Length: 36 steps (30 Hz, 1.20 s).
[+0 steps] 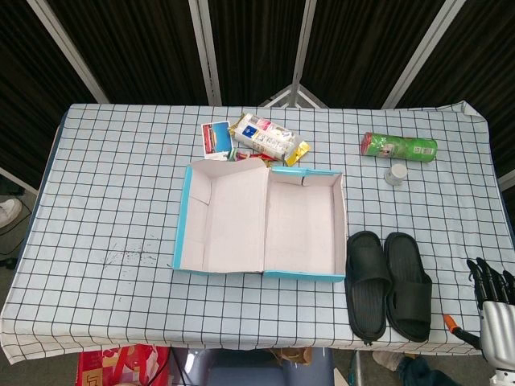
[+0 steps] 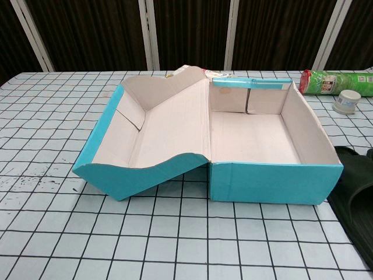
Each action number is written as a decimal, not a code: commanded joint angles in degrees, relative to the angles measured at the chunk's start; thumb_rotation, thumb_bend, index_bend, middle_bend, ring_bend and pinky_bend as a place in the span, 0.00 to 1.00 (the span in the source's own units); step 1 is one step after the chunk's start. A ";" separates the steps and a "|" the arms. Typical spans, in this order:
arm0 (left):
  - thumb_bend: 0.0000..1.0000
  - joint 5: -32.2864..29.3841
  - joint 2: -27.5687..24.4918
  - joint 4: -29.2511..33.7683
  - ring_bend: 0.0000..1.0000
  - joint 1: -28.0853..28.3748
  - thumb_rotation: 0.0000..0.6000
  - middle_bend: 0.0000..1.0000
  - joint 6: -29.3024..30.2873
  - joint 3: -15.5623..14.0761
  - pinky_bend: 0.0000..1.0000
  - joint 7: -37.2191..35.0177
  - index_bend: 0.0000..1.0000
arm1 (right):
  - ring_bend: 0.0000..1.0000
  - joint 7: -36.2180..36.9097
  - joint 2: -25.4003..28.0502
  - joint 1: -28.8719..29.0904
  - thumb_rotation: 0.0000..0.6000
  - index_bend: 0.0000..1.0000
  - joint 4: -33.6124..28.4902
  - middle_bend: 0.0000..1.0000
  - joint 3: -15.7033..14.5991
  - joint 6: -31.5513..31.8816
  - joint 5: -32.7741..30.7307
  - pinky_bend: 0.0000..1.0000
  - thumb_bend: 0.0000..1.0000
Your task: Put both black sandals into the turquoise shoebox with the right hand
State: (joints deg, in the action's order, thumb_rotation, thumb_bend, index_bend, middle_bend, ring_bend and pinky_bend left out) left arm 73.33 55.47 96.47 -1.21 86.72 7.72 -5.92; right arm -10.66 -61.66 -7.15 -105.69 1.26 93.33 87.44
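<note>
Shoebox point(image 1: 302, 229) open-topped; sandals point(image 1: 388, 281) touching right wall; lid point(image 1: 221, 217) sloping down left

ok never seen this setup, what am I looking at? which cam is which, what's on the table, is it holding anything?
A two-armed robot with five-finger hands works at a checkered table. The head view looks down from above; the chest view looks across from low down. The open turquoise shoebox is empty, its lid folded out to the left. Two black sandals lie side by side just right of it. Behind are a green can, a small white cap and some snack packets. Only the right hand shows, at the table's edge, holding nothing.
</note>
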 commanded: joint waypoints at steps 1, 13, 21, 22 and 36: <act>0.37 0.34 0.07 0.13 0.00 0.12 1.00 0.04 -0.01 -0.13 0.09 0.37 0.14 | 0.11 0.11 0.03 0.02 1.00 0.09 -0.10 0.08 -0.14 -0.20 -0.02 0.06 0.19; 0.37 -1.32 0.34 0.01 0.00 0.21 1.00 0.04 -0.34 0.33 0.09 1.24 0.13 | 0.11 2.72 3.59 5.21 1.00 0.09 -6.58 0.08 1.07 -11.11 -6.64 0.04 0.12; 0.37 -1.74 0.70 0.00 0.00 0.74 1.00 0.04 -0.89 0.48 0.09 2.43 0.13 | 0.09 -7.30 3.54 11.07 1.00 0.05 -10.77 0.07 3.79 -17.81 -15.17 0.02 0.10; 0.37 -1.84 0.75 -0.04 0.00 0.79 1.00 0.04 -1.05 0.46 0.09 2.53 0.13 | 0.09 -8.65 2.98 11.74 1.00 0.04 -11.18 0.07 4.06 -18.30 -16.36 0.02 0.10; 0.37 -2.98 0.82 -0.62 0.00 1.49 1.00 0.04 -2.63 0.72 0.09 2.46 0.13 | 0.09 -22.91 -8.40 22.20 1.00 0.03 -8.34 0.05 7.45 -23.25 -32.78 0.02 0.10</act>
State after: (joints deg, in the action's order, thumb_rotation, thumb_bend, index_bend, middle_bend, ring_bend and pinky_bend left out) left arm 70.36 56.29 95.85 0.28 84.09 8.44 -3.46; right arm -31.78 -68.39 13.30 -115.02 8.05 71.02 56.85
